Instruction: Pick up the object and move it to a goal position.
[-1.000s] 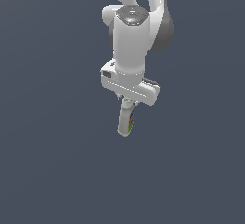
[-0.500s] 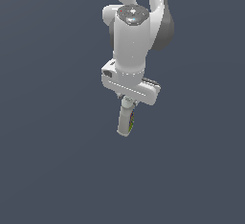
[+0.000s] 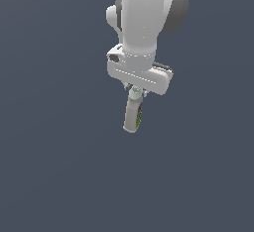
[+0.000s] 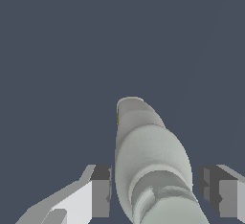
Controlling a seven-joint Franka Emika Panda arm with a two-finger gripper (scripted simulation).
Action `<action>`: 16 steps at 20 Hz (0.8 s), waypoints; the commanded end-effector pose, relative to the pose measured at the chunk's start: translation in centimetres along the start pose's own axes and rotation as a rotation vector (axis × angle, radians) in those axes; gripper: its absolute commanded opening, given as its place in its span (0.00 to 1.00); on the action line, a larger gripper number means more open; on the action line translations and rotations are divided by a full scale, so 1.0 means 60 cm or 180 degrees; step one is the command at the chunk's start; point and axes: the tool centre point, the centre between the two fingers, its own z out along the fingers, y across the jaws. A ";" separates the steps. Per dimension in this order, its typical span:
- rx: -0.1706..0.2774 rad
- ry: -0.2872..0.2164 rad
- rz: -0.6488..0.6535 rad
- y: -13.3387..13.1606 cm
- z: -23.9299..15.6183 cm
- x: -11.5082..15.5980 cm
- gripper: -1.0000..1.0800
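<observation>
In the wrist view the jaws stand apart with the bottle [image 4: 150,170] between them, and a strip of dark background shows on each side: a thin one between the bottle and the finger [image 4: 98,194] toward 9 o'clock, a slightly wider one before the finger toward 3 o'clock, so in this view neither pad can be seen pressing on the bottle's side; but the jaws must be gripping it, since it hangs in the air below the hand. The gripper [image 4: 153,192] sits around the bottle's capped end, where the narrower round cap steps down from the wider body, and the rest of the off-white body runs away from the camera toward 12 o'clock, ending in a rounded base with a faint yellowish-green edge on its 9 o'clock side. In the exterior view the fingers are mostly hidden under the white hand block, and the gripper [image 3: 135,90] shows only as small dark parts at the bottle's top. The bottle [image 3: 132,114] hangs below the block toward 6 o'clock, nearly upright, its lower end tilted slightly toward 7 o'clock, with a strip of green and red along its 3 o'clock side. It touches nothing else that can be seen. Above the hand block the white arm [image 3: 144,18] rises toward 12 o'clock, with a grey joint behind it, all against a plain dark blue-grey background [image 3: 49,166]
</observation>
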 end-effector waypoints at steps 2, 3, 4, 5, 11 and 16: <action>0.0023 0.0037 -0.0001 -0.002 -0.063 -0.017 0.00; 0.0023 0.0037 -0.0001 -0.002 -0.080 -0.024 0.00; 0.0023 0.0037 -0.0001 -0.002 -0.097 -0.031 0.00; 0.0023 0.0037 -0.0001 -0.002 -0.116 -0.038 0.00; 0.0020 0.0037 -0.0001 -0.004 -0.227 -0.080 0.00; 0.0020 0.0035 -0.0002 -0.006 -0.310 -0.111 0.00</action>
